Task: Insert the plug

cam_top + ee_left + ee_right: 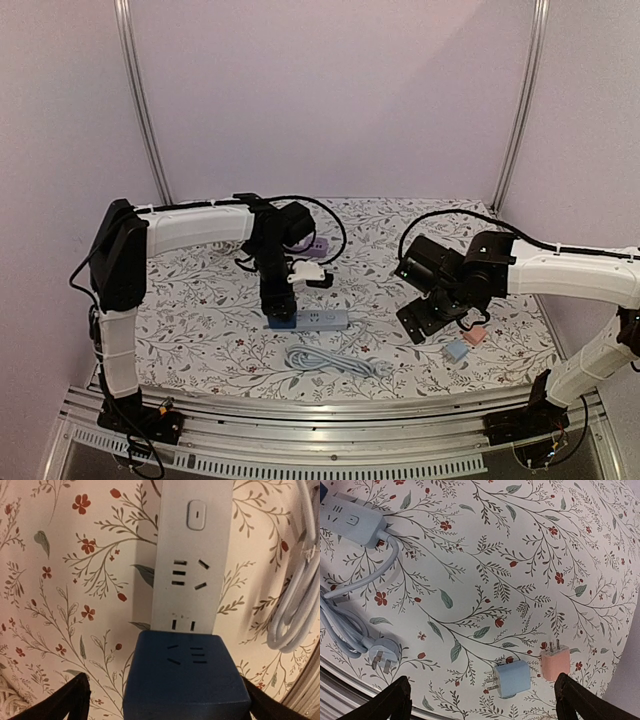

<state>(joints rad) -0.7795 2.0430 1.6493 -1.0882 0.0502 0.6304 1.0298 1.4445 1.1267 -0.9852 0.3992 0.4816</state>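
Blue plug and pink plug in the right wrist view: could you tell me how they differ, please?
The blue plug is pale blue, the pink plug salmon. The blue plug's prongs point image-left, the pink plug's image-up. Both are small two-prong blocks lying unplugged on the tablecloth.

Both arms: white links (195,228), black joints (120,255), black cables (330,215); claw fingertips (395,700) seemingly black.

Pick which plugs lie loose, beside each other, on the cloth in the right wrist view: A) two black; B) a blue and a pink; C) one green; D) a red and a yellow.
B: the blue plug and the pink plug lie side by side on the cloth, prongs showing, with nothing gripping them.
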